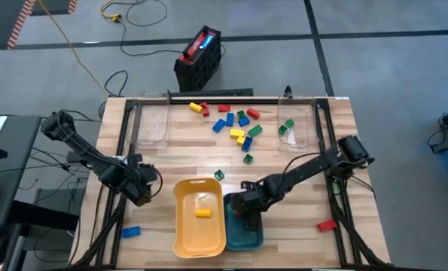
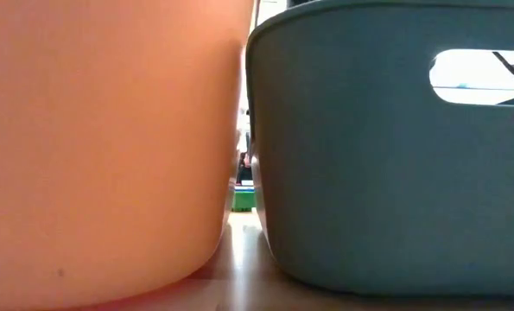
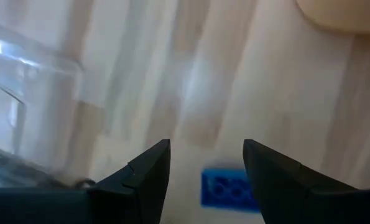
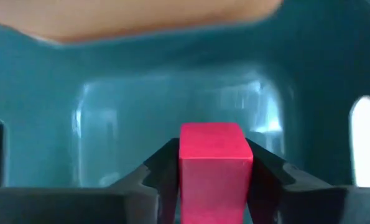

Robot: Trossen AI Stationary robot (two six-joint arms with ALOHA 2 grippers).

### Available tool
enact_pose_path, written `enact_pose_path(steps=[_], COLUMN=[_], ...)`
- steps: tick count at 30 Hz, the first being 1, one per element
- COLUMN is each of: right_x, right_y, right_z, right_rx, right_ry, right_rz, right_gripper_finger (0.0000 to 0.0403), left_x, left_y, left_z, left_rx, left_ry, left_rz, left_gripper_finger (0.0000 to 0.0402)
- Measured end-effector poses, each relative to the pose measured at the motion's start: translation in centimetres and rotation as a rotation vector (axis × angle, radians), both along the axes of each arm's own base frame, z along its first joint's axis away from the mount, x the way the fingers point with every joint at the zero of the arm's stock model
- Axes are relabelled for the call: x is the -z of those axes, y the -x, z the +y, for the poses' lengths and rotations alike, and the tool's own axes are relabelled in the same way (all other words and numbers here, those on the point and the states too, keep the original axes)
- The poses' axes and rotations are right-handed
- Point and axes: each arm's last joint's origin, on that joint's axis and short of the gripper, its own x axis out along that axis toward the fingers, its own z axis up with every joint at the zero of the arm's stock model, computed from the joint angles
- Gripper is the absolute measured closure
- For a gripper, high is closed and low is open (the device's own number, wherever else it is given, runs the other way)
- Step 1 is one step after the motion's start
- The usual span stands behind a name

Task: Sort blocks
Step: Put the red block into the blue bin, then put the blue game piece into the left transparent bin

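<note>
Up top in the high view, the right gripper point(image 1: 248, 211) sits over the teal tray point(image 1: 245, 235), while the left gripper point(image 1: 144, 188) hangs just beside the yellow tray point(image 1: 199, 245), which has one yellow block point(image 1: 202, 213) in it. Count-wise: two trays, two clear containers point(image 1: 150, 124) at the back, a loose pile of blocks point(image 1: 235, 124) between them that I make roughly a dozen (they overlap, so no exact number), plus strays: one blue block point(image 1: 130, 232) at the left, one red point(image 1: 326, 224) at the right, one green point(image 1: 219, 175) near the trays. Low view is just the two tray walls with a green sliver in the gap. Left wrist view: jaws apart, nothing held, the blue block point(image 3: 228, 190) below and between them. Right wrist view: jaws clamped on a red block point(image 4: 211, 165), teal tray point(image 4: 110, 93) all round it. Risks, I'd guess: that red one bouncing out if it's let go too high, and the left gripper nudging the blue block into the frame rail, since it lies so close to it.
</note>
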Motion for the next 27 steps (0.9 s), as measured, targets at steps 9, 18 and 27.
enact_pose_path(steps=[9,18,27], right_x=[-2.0,-10.3,-13.1], right_y=[-0.2,4.1,8.9], right_z=[-1.1,-2.0,-2.6], right_rx=[-0.074,0.047,0.132], right_ry=[0.082,0.360,0.432], right_rz=[0.074,-0.131,-0.328], right_gripper_finger=[0.0175,0.0174,0.0174], left_x=[0.2,1.2,4.0], left_y=[0.4,0.3,-1.5], left_z=[-0.6,-1.0,-3.5], left_rx=[0.022,0.087,0.724], left_ry=[0.224,0.164,0.096], left_rz=[0.167,0.241,0.510], left_gripper_finger=[0.0192,0.0186,0.0177])
